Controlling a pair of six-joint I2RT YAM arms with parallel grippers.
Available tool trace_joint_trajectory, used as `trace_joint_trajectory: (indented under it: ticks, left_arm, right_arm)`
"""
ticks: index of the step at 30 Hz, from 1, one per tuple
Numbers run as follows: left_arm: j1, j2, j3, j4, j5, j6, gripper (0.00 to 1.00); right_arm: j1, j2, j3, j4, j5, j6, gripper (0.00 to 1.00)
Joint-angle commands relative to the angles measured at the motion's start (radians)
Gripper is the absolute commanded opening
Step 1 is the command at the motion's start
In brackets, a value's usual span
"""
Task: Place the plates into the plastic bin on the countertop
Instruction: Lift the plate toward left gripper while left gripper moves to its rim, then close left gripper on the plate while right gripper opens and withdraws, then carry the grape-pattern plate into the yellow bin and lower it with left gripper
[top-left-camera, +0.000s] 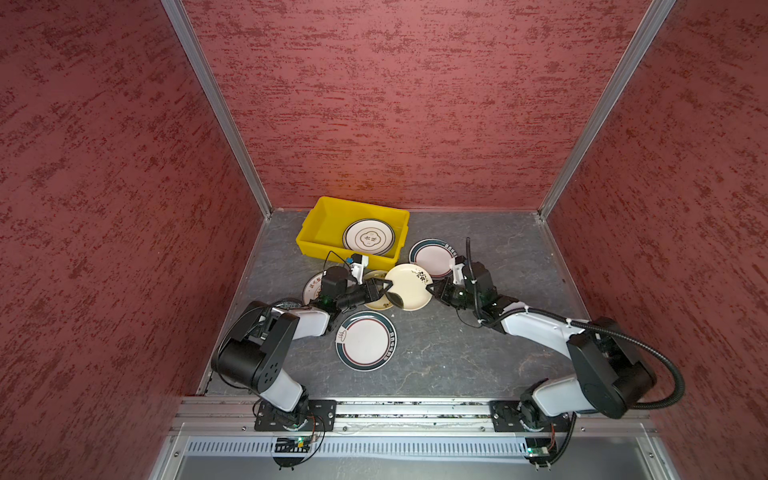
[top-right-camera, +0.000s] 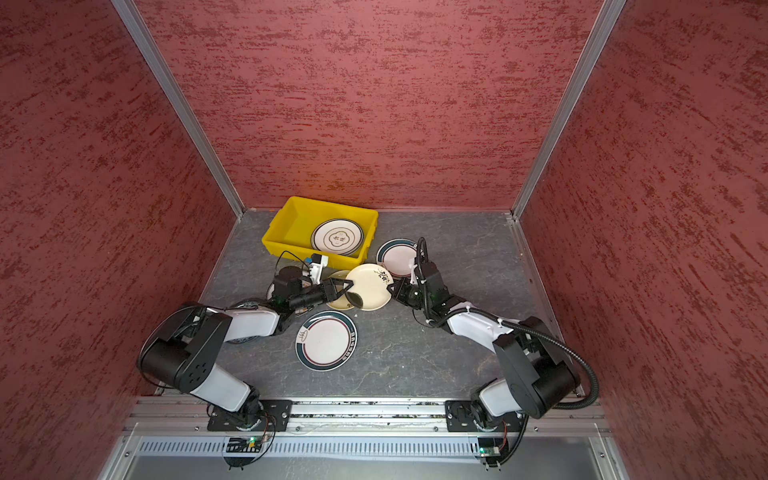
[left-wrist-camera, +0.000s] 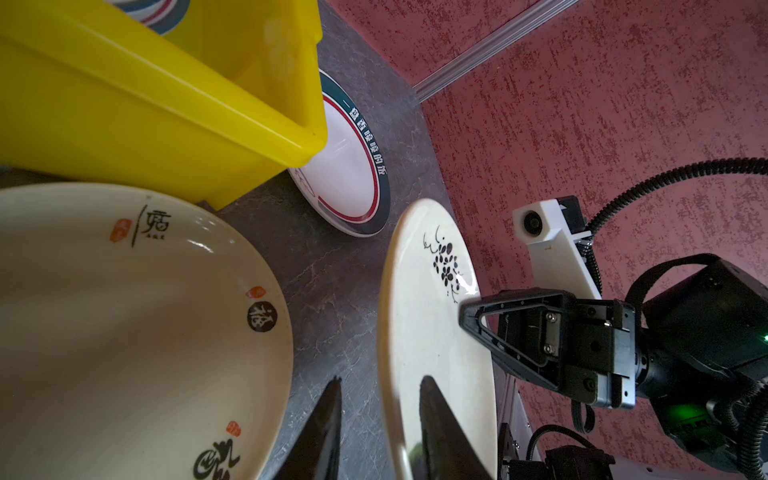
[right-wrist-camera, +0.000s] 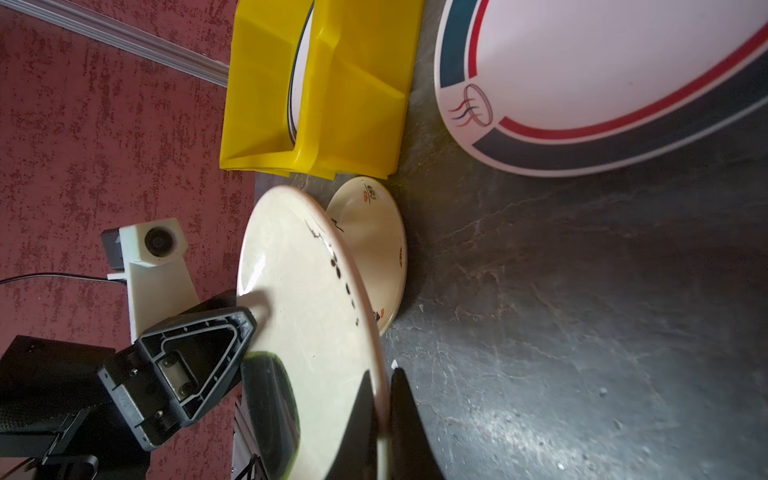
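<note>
In both top views, with the far wall as 12 o'clock, the plastic bin (top-left-camera: 320, 245) (top-right-camera: 286, 245) sits at about 11 o'clock on the bench (top-left-camera: 457, 353). A ringed plate (top-left-camera: 369, 237) lies toward the bin's 3 o'clock end. Near the bench's middle a cream flower plate (top-left-camera: 409, 286) (top-right-camera: 370, 286) is up between both arms. The right jaws pinch its 3 o'clock edge and the left jaws reach over its 8 o'clock edge. A cream lettered plate (top-left-camera: 376, 306) lies partly under its 9 o'clock side. One green-rimmed plate (top-left-camera: 365, 340) lies at its 7 o'clock, and a second green-rimmed plate (top-left-camera: 432, 257) at its 1 o'clock, just beside the bin's corner.

In the left wrist view, the left jaws stand part-open astride the flower plate's (left-wrist-camera: 432, 332) rim. One jaw lies over the face. The other is below, with a strip of bench showing between it and the rim. The lettered plate (left-wrist-camera: 124, 311) lies alongside, with the bin (left-wrist-camera: 124, 116) beyond it.

In the right wrist view, the right jaws are clamped tight on the flower plate's (right-wrist-camera: 307, 332) rim, holding it tilted clear of the bench. The lettered plate (right-wrist-camera: 370, 237) and the bin (right-wrist-camera: 353, 104) lie behind it.
</note>
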Motion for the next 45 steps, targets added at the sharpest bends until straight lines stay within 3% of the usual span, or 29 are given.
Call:
trace_joint_trajectory:
  ticks: [1,3,5,7,10,13,16,19,23,26,30,35,40,45]
  left_arm:
    - [0.011,0.025,-0.007,0.046,0.021,-0.025,0.21]
    - [0.014,0.034,-0.006,0.052,0.028,-0.034,0.14]
    - [0.016,0.041,-0.001,0.048,0.032,-0.034,0.0]
    - [0.016,0.042,0.01,0.019,0.029,-0.026,0.0]
    - [0.021,0.033,0.011,-0.003,0.023,-0.021,0.0]
    - [0.028,0.026,0.008,-0.007,0.021,-0.023,0.0]
    - [0.039,0.014,0.003,-0.012,0.021,-0.023,0.0]
    - [0.048,-0.005,-0.001,-0.021,0.019,-0.017,0.0]
    - [0.061,-0.059,-0.007,-0.054,0.006,0.003,0.0]
    - [0.06,-0.124,0.004,-0.151,-0.064,0.055,0.0]
    - [0.062,-0.214,0.042,-0.324,-0.265,0.069,0.0]
    - [0.06,-0.292,0.061,-0.312,-0.493,0.015,0.0]
    - [0.083,-0.209,0.287,-0.497,-0.566,0.144,0.0]
    - [0.135,-0.079,0.461,-0.597,-0.581,0.178,0.0]
  right_arm:
    - [0.016,0.014,0.048,0.038,0.004,-0.012,0.0]
    - [0.019,0.014,0.049,0.036,0.007,-0.016,0.0]
    - [0.021,0.014,0.05,0.034,0.007,-0.015,0.0]
    - [0.023,0.017,0.049,0.042,-0.003,-0.023,0.01]
    - [0.023,0.009,0.04,0.058,-0.008,-0.025,0.25]
    - [0.024,-0.005,0.031,0.068,0.001,-0.026,0.55]
    - [0.023,-0.006,0.036,0.036,0.024,-0.042,0.74]
    - [0.023,-0.045,0.044,-0.011,0.059,-0.055,0.84]
    - [0.022,-0.081,0.077,-0.128,0.127,-0.12,0.89]
    - [0.022,-0.107,0.104,-0.215,0.194,-0.189,0.93]
    - [0.022,-0.148,0.133,-0.28,0.24,-0.249,0.96]
    - [0.021,-0.22,0.145,-0.281,0.263,-0.278,0.99]
    - [0.02,-0.271,0.144,-0.304,0.355,-0.342,0.99]
    - [0.013,-0.294,0.151,-0.314,0.412,-0.403,0.99]
